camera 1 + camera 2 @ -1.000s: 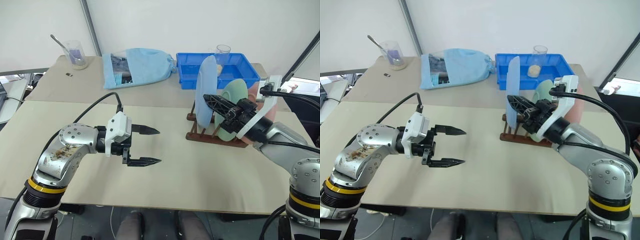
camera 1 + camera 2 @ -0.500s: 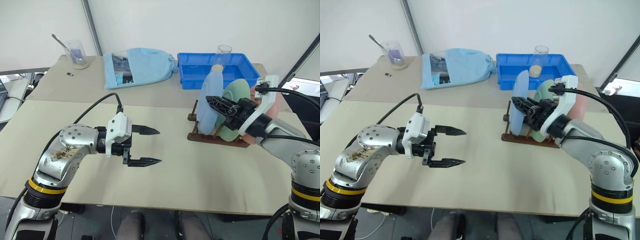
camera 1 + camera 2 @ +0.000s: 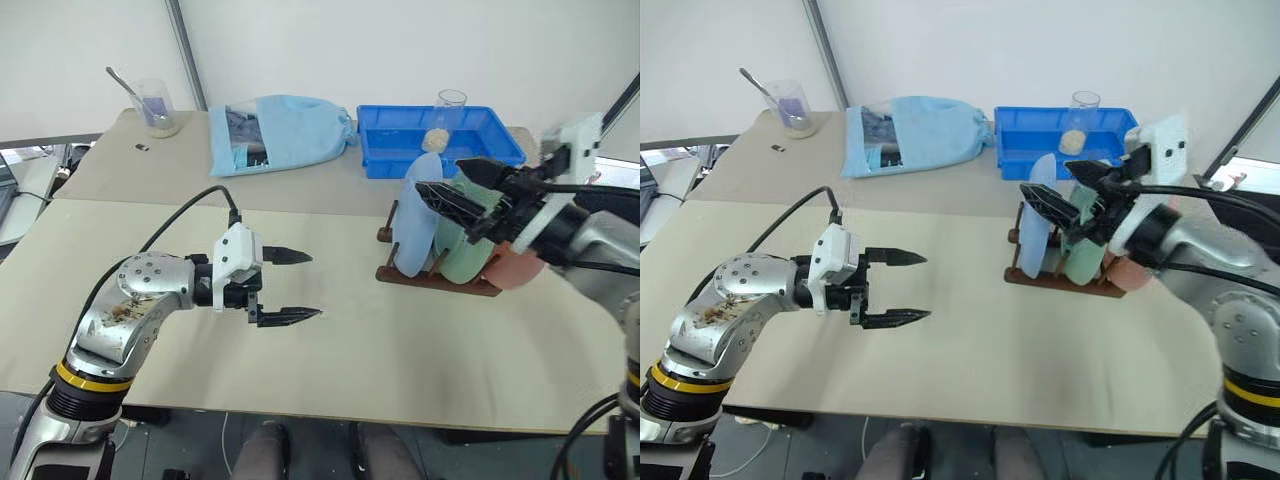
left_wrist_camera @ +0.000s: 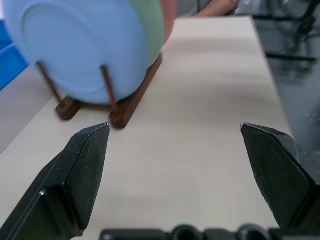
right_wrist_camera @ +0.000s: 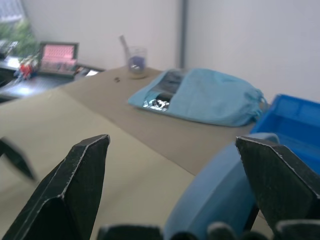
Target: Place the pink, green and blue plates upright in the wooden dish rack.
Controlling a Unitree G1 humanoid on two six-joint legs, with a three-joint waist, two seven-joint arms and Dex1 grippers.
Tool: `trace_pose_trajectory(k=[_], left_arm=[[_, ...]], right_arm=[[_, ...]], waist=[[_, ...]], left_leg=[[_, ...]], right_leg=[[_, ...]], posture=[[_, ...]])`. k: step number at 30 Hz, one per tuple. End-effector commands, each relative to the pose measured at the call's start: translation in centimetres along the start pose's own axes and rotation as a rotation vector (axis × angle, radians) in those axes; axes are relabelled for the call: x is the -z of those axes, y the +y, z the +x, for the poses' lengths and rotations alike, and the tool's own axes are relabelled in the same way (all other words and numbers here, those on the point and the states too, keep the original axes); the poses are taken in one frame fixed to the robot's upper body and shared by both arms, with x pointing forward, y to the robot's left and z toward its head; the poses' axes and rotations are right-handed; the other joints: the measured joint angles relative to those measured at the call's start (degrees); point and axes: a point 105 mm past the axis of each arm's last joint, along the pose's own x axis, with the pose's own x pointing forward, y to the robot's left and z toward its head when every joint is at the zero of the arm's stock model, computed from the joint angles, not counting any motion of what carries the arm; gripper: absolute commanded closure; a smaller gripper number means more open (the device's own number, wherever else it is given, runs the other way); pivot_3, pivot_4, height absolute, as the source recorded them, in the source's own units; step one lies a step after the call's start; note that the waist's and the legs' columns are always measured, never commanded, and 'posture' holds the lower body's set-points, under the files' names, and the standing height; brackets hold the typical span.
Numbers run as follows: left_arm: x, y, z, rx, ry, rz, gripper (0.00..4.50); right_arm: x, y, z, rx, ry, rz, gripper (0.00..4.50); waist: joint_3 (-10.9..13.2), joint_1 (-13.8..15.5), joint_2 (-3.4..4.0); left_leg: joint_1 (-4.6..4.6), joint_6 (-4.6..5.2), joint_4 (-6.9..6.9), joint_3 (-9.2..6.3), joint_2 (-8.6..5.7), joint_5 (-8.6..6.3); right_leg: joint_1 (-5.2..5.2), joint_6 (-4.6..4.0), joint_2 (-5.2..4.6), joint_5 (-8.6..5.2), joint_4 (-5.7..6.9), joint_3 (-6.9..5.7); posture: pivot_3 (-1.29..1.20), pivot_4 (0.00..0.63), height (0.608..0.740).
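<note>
The wooden dish rack (image 3: 430, 278) stands on the table at centre right. In it the blue plate (image 3: 412, 225) stands on edge at the left end, leaning back toward the green plate (image 3: 460, 245). The pink plate (image 3: 515, 268) stands to the right of them. My right gripper (image 3: 445, 178) hovers open just above the plates' top edges, holding nothing. My left gripper (image 3: 315, 285) is open and empty over the bare table, well left of the rack. The left wrist view faces the blue plate (image 4: 80, 45) and the rack (image 4: 130, 105).
A deep blue tray (image 3: 440, 135) holding a glass (image 3: 447, 105) sits behind the rack. A light blue cloth bag (image 3: 280, 135) lies at back centre, and a beaker with a spoon (image 3: 155, 108) stands at back left. Bare table lies between my left gripper and the rack.
My right gripper opened, let go of the blue plate and rose up and to the right. The plate dropped into the rack and tipped back against the green one. My left gripper barely moved.
</note>
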Motion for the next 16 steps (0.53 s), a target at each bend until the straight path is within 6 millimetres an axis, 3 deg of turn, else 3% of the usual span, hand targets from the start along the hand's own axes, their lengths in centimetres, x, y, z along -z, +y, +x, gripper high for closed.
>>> trace_pose_trajectory(k=[1,5,10,12,16], left_arm=[[0.4,0.7,-1.5,-0.072,0.074,0.045,0.0],[2.2,0.6,-3.4,-0.109,0.189,0.061,0.0],[3.0,0.3,-4.7,-0.13,0.227,0.021,0.0],[3.2,0.3,-5.0,-0.134,0.234,0.007,0.0],[3.5,0.0,-5.1,-0.129,0.239,-0.011,0.0]], right_arm=[[-2.0,-0.1,-2.9,-0.045,0.019,-0.152,0.03],[1.1,-0.8,-7.4,-0.082,0.283,-0.247,0.03],[4.9,-0.4,-12.8,-0.129,0.525,-0.257,0.03],[5.6,-0.3,-13.9,-0.125,0.56,-0.249,0.03],[6.5,-0.5,-14.1,-0.113,0.557,-0.243,0.03]], waist=[[0.0,0.1,-0.01],[0.0,0.3,-0.07],[0.0,0.4,-0.1],[0.0,0.2,-0.12],[0.0,-0.2,-0.14]], left_leg=[[0.0,0.0,0.0,0.0,0.01,0.0],[0.0,-0.01,0.0,0.03,0.02,-0.01],[0.06,-0.01,0.03,0.18,0.0,0.0],[0.19,-0.03,0.04,0.24,0.02,-0.01],[0.39,-0.18,0.04,0.33,0.07,-0.1]], right_leg=[[0.0,-0.01,-0.01,-0.01,0.0,-0.01],[0.05,-0.29,-0.15,-0.2,-0.1,-0.06],[0.08,-0.21,-0.29,-0.16,-0.08,-0.03],[0.15,-0.21,-0.27,-0.16,-0.09,-0.07],[0.16,-0.24,-0.29,-0.14,-0.06,-0.04]], posture=[[0.0,0.15,0.74],[0.0,0.15,0.74],[0.0,0.15,0.74],[0.0,0.15,0.74],[0.0,0.15,0.74]])
